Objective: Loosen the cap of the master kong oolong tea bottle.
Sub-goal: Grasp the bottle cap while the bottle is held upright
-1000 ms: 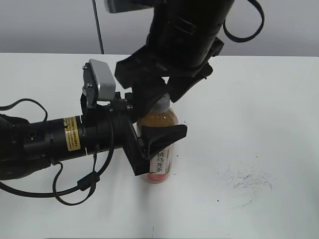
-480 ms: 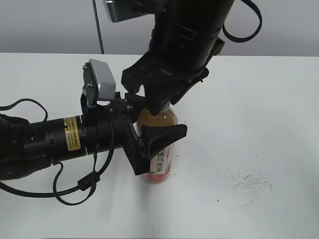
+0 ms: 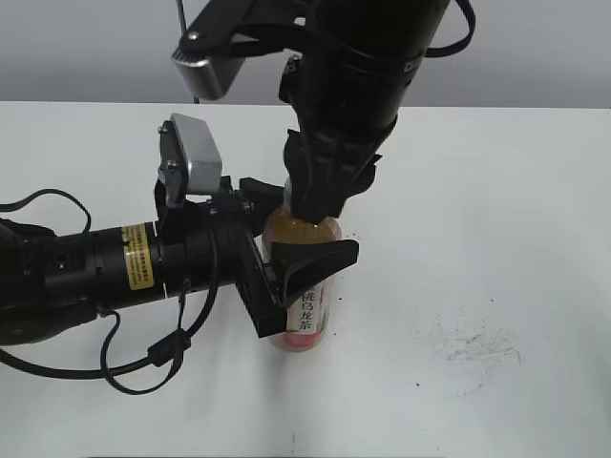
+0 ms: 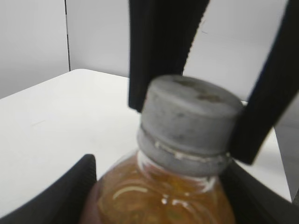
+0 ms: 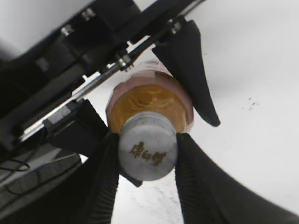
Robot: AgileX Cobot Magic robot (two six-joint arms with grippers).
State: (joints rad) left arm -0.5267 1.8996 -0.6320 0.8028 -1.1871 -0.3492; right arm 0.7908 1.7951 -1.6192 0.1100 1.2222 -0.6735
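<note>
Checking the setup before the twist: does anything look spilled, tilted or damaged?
Nothing stands out. The oolong tea bottle stands upright in the left gripper, the cap sits square between the right gripper's fingers, no tea spilled. Only faint grey scuffs mark the table.

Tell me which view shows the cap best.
Right wrist view: the cap is seen top-down, its mark legible, right gripper fingers against both sides. Left wrist view shows its side, slightly blurred. Exterior view: the right arm hides it.

A big flat white table [image 3: 496, 191] has dark scribbly marks [image 3: 473, 348] on it, before a plain grey wall [image 3: 86, 48].
</note>
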